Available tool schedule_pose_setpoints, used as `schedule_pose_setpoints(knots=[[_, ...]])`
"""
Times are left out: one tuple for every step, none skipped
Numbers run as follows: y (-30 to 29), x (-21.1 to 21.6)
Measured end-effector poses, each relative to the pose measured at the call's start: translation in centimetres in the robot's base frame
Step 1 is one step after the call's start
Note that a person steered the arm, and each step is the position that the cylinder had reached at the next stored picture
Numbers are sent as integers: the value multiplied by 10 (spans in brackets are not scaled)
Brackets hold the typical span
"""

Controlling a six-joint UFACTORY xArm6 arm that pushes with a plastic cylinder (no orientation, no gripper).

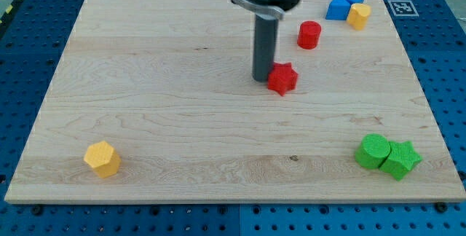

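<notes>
Where my tip [263, 80] (a bare rod, clawless) touches it — a red star block [282, 79], small, chunky.

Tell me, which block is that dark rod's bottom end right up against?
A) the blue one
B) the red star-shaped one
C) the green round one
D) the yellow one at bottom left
B: my tip sits against the left side of the red star block; every other block lies well away.
</notes>
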State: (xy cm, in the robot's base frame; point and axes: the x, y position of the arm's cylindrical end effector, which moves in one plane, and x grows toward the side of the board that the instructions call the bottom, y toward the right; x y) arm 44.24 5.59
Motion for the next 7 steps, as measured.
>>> schedule_pose_setpoints(knots=[[34, 3], [60, 2], [77, -10], [83, -44], [104, -31], [118, -2], [120, 6]])
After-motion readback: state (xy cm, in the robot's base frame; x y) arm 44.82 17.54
